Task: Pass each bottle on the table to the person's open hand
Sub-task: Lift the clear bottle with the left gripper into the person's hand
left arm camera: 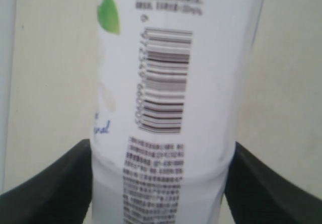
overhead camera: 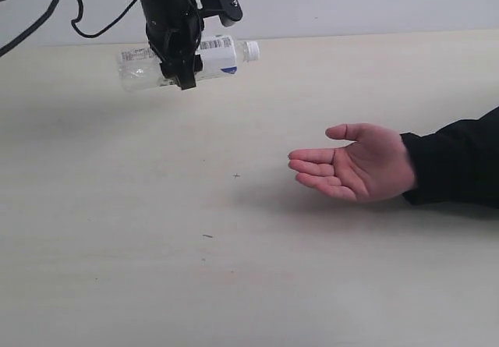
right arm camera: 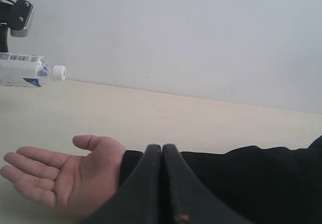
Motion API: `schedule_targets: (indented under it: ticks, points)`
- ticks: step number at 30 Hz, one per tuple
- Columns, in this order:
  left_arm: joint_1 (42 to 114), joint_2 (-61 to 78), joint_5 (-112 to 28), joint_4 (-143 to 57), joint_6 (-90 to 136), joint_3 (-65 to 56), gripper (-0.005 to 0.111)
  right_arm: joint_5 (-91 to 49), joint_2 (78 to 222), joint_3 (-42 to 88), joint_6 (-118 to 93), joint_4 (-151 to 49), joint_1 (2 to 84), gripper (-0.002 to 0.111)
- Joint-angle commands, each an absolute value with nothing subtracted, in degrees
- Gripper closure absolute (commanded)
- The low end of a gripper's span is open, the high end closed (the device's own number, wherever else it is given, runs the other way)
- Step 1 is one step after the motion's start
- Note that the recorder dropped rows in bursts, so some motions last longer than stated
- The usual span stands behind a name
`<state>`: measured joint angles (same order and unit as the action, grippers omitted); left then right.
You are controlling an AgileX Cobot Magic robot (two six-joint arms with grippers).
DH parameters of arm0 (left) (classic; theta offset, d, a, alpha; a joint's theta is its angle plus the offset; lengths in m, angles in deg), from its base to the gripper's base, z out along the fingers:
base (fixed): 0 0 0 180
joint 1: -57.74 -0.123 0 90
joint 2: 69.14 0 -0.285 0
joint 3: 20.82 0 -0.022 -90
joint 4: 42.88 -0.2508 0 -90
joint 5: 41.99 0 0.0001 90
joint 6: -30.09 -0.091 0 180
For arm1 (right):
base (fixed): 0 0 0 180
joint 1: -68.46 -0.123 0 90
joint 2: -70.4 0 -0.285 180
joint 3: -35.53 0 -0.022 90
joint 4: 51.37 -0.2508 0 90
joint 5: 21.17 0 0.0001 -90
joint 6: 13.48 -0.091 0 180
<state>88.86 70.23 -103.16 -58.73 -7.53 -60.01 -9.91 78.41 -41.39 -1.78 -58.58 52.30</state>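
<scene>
My left gripper point(overhead camera: 181, 68) is clamped round a bottle point(overhead camera: 222, 54), holding it sideways above the surface point(overhead camera: 156, 246), well apart from the open hand point(overhead camera: 359, 166). Its white label point(left arm camera: 211, 58) shows a barcode point(left arm camera: 165, 80), a green leaf point(left arm camera: 109, 12) and blue script point(left arm camera: 100, 128); the small print point(left arm camera: 153, 178) I can't read. My right gripper point(right arm camera: 162, 183) is closed on nothing.

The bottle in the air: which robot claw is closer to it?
Left. The left gripper clamps the bottle; the right gripper sits shut, well apart, by the person's sleeve.
</scene>
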Motion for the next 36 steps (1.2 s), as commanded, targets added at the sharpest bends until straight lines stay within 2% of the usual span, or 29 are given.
schedule_targets:
  ticks: [1,11,24,36]
  points:
    - [90.1,66.7,-108.7,-58.4,-2.6,-60.4,0.107,-10.2,78.2,-41.7,-1.7,-58.5,52.6,0.108]
    - [94.1,62.2,-112.0,-58.7,18.8,-60.1,0.107,-10.5,78.2,-41.7,-1.7,-58.5,52.6,0.108]
    - [103.1,52.6,-112.0,-55.9,48.5,-51.8,0.107,-10.5,78.2,-41.7,-1.7,-58.5,52.6,0.108]
    - [107.8,49.3,-112.0,-46.7,51.9,-46.1,0.107,-10.5,78.2,-41.7,-1.7,-58.5,52.6,0.108]
